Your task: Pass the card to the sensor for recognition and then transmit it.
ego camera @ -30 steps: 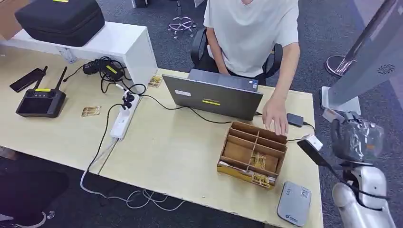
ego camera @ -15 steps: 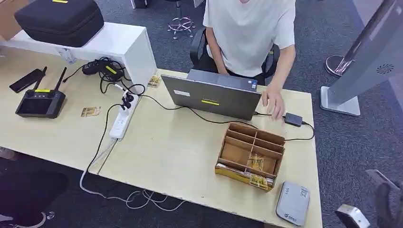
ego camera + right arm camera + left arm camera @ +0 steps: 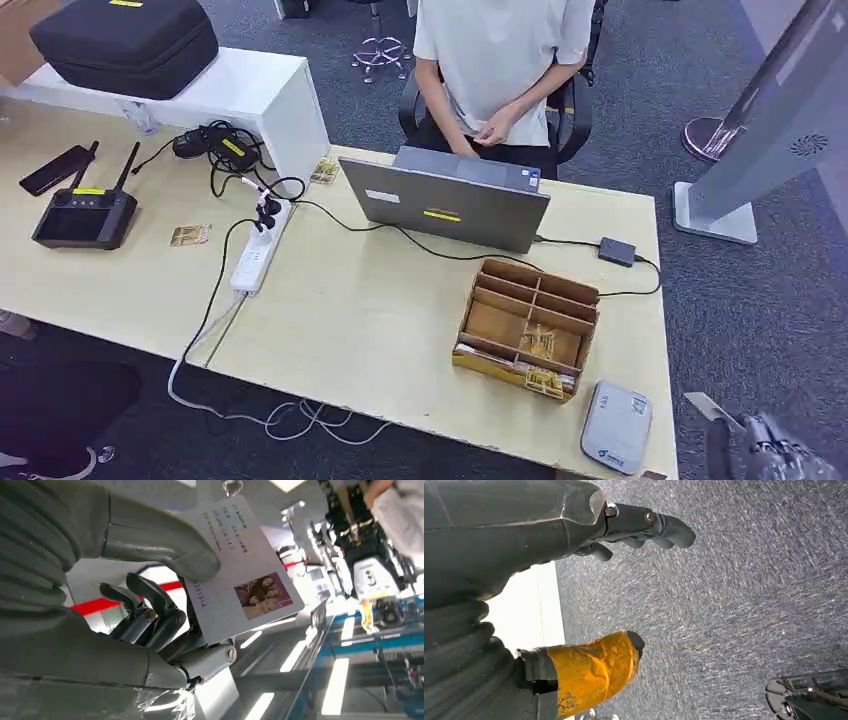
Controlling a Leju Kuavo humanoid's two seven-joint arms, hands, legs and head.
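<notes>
My right hand (image 3: 165, 595) pinches a white ID card (image 3: 240, 565) between its thumb and fingers; the card bears printed text and a small photo. In the head view this hand (image 3: 770, 455) is low at the bottom right corner, off the table's right side, with the card's edge (image 3: 705, 405) sticking up. The grey card sensor (image 3: 617, 427) lies flat at the table's near right corner, just left of that hand. My left hand (image 3: 649, 527) hangs over grey carpet with its fingers apart from the yellow-taped thumb (image 3: 594, 667), holding nothing.
A cardboard organizer (image 3: 528, 325) stands just behind the sensor. Behind it is an open laptop (image 3: 445, 200) with a person (image 3: 495, 60) seated at it. A power strip (image 3: 255, 255), cables and a remote controller (image 3: 85, 215) lie to the left. A grey stand (image 3: 770, 120) is at the right.
My right hand has dropped with the card from beside the table's right edge to the picture's bottom right corner. The person's hand has pulled back from the table to their lap.
</notes>
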